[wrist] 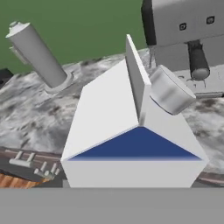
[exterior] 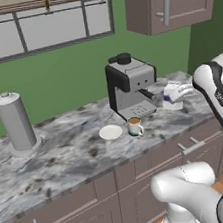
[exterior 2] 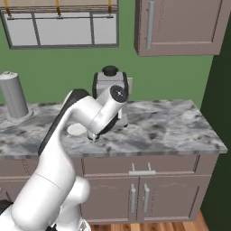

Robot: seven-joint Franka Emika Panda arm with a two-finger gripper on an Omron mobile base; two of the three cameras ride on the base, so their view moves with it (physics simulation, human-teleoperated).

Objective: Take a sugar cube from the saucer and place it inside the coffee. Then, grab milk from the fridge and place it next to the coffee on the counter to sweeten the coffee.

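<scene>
i hold the milk carton up by the coffee machine.

my gripper (exterior: 177, 93) is clamped on the milk (wrist: 131, 131), with the carton just above the counter (exterior: 73, 149) near its right end, beside the coffee machine (exterior: 130, 88). the mug of coffee (exterior: 134, 126) stands in front of the machine near the counter's front edge. the saucer (exterior: 110, 132) sits just left of the mug. a grey paper towel roll on a holder stands far to the left.
</scene>
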